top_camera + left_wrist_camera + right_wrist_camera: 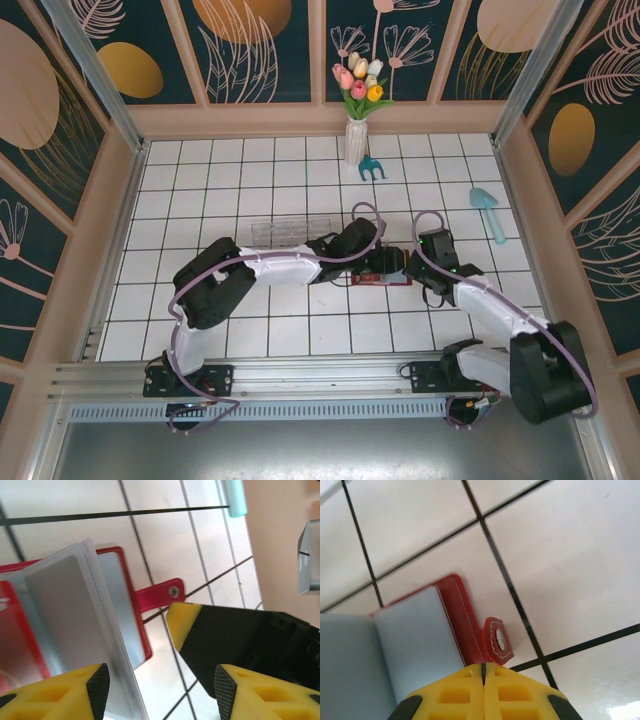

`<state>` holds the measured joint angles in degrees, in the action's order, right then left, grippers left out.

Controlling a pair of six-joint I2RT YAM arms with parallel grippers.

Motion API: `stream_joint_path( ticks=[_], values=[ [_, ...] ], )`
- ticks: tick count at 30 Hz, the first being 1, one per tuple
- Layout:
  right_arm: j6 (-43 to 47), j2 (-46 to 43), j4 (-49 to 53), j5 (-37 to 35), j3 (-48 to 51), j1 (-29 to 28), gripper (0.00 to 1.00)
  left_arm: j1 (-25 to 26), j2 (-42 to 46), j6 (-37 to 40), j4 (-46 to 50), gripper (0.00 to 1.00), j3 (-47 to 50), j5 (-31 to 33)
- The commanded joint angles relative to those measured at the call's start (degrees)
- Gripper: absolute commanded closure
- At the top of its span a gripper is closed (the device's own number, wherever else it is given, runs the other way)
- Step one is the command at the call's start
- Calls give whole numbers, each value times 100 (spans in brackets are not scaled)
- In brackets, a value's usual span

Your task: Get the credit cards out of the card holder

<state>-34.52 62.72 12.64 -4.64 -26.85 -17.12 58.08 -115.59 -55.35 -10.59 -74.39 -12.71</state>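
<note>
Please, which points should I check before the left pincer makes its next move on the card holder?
1. Card holder lies open: ok.
2. Left pincer open: ok.
3. Right pincer shut beside the snap tab: ok.
4. Right pincer pinning the holder down: cannot tell.
5. A credit card exposed for grasping: cannot tell.
6. Left pincer's gap over the sleeves: not ok, mostly over tile.
</note>
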Motion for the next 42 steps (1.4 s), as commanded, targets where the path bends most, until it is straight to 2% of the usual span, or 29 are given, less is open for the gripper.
stream_joint_path(
  ticks=[1, 8, 13, 16, 25, 34, 42],
  values=[
    [-99, -343, 307, -124, 31, 201, 93, 51, -37, 153, -186, 39, -163, -113],
    [26, -545, 361, 115, -47, 304, 92, 48, 206, 318, 35, 39, 35, 250],
    [299, -498, -169, 1247, -66, 243, 91, 43, 492, 399, 404, 42, 342, 898],
    [310, -327, -484, 1728, -58, 197, 89, 10, 536, 375, 676, 57, 513, 1237],
    [184, 604, -1336, 2649, -57, 130, 90, -225, 506, 202, 740, 96, 930, 1456],
    [192, 1291, -1589, 2946, -197, 91, 88, -333, 189, 169, 828, 95, 935, 1361],
    [262, 1679, -1547, 2904, -292, 69, 86, -333, -87, 45, 1093, 95, 891, 1310]
  ],
)
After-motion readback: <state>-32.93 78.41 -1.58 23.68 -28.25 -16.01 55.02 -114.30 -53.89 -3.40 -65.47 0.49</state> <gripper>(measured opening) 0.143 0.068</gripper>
